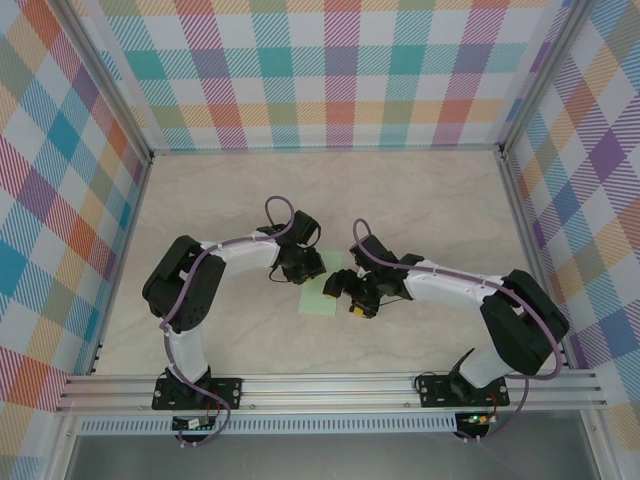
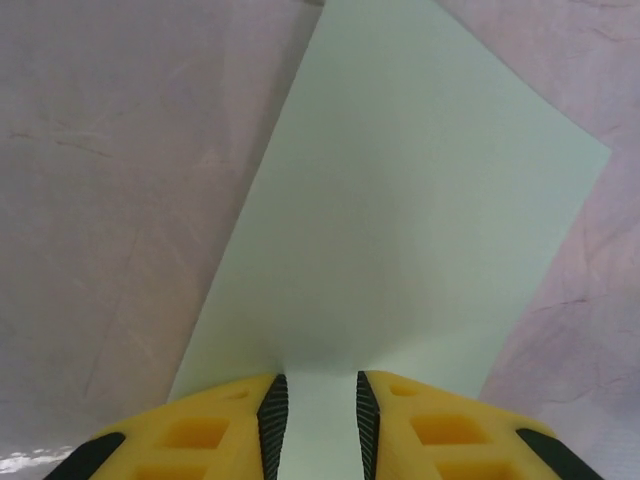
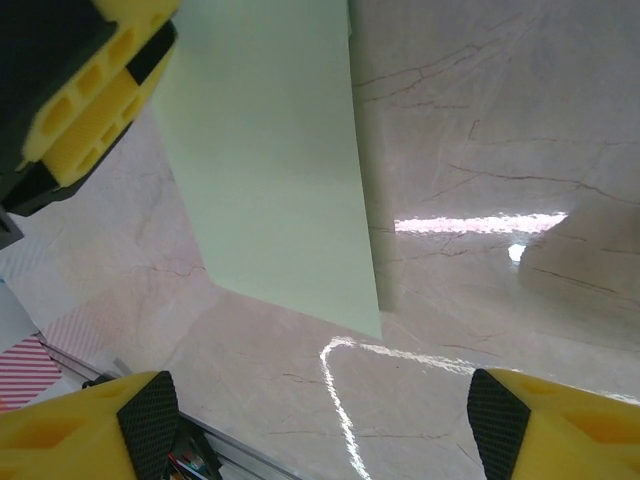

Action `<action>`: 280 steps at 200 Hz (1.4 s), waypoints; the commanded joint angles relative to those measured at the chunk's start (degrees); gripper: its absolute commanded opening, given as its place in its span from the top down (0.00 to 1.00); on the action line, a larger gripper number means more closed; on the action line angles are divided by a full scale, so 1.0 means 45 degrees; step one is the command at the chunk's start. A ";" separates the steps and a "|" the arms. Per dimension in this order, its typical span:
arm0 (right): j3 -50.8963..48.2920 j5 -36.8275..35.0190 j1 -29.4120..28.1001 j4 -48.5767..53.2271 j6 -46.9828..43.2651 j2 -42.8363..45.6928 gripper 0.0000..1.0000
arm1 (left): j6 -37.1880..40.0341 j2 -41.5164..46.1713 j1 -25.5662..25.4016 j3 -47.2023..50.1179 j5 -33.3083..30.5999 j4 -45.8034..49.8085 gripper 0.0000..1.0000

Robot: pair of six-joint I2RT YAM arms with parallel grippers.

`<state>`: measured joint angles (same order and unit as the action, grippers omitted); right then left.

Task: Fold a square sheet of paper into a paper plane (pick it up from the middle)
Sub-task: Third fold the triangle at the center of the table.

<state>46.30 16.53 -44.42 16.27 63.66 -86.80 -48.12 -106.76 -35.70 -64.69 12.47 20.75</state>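
Pickup stage: the left hand, narrow, bears on the sheet at 11 o'clock, the right hand is wide at 3 o'clock; a central pinch seems required next.

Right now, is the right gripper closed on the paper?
No: in the right wrist view the right gripper stands wide open over the table, and the square sheet of paper lies ahead of it.

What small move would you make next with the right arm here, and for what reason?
Probably ease the right fingers forward to the near free corner of the square sheet and close there. They stand wide open, short of the paper, while the left fingers, narrowly apart, sit at its other end with paper between them. Whether they grip it is unclear.
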 commanded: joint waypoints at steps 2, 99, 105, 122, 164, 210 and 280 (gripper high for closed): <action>-0.0150 -0.0041 -0.0162 -0.0416 0.0515 -0.0236 0.23 | 0.0282 -0.0309 0.0126 -0.0199 0.0255 -0.0039 0.71; 0.0073 0.0483 -0.0391 -0.1653 0.0829 -0.1575 0.41 | -0.0066 -0.0494 0.0219 0.0530 0.0284 -0.0176 0.71; 0.0065 0.0542 -0.0400 -0.1779 0.0834 -0.1623 0.43 | -0.0068 -0.0477 0.0219 0.0544 0.0293 -0.0170 0.71; 0.0082 0.0583 -0.0438 -0.1834 0.0844 -0.1779 0.45 | -0.0033 -0.0472 0.0219 0.0546 0.0315 -0.0170 0.71; 0.0201 0.0685 -0.0506 -0.1841 0.0815 -0.2016 0.46 | -0.0043 -0.0475 0.0219 0.0531 0.0364 -0.0213 0.71; -0.0015 0.0859 -0.0606 -0.2423 0.0997 -0.1846 0.52 | -0.0088 -0.0456 0.0224 0.0643 0.0382 -0.0276 0.71; -0.0894 -0.0036 -0.0597 -0.3021 0.1935 -0.0960 0.66 | -0.0041 -0.0336 0.0239 0.0683 0.0373 -0.0236 0.71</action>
<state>43.62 18.17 -46.63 4.64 69.76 -93.10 -48.36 -107.02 -35.05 -63.90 14.11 18.94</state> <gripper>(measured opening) 0.366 0.286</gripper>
